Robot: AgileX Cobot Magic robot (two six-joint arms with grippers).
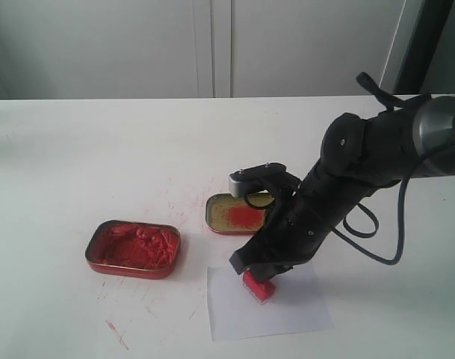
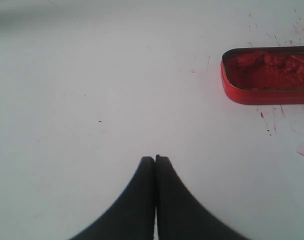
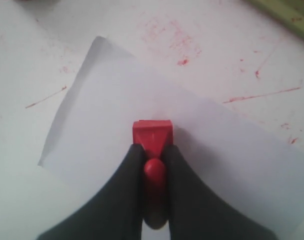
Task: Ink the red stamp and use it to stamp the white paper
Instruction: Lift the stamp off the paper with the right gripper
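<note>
My right gripper (image 3: 153,150) is shut on the knobbed handle of the red stamp (image 3: 152,134), whose square base rests on or just over the white paper (image 3: 117,110). From outside, the red stamp (image 1: 258,286) sits under the right gripper (image 1: 261,274) at the upper middle of the white paper (image 1: 266,310). My left gripper (image 2: 155,159) is shut with nothing in it, hovering over bare tabletop; it does not appear in the exterior view.
A red tin of lumpy ink paste (image 1: 133,247) lies left of the paper, also seen as the red tin (image 2: 268,75). A gold tin with a red smear (image 1: 237,213) sits behind the paper, partly behind the right arm. Red smudges mark the white table (image 1: 100,157).
</note>
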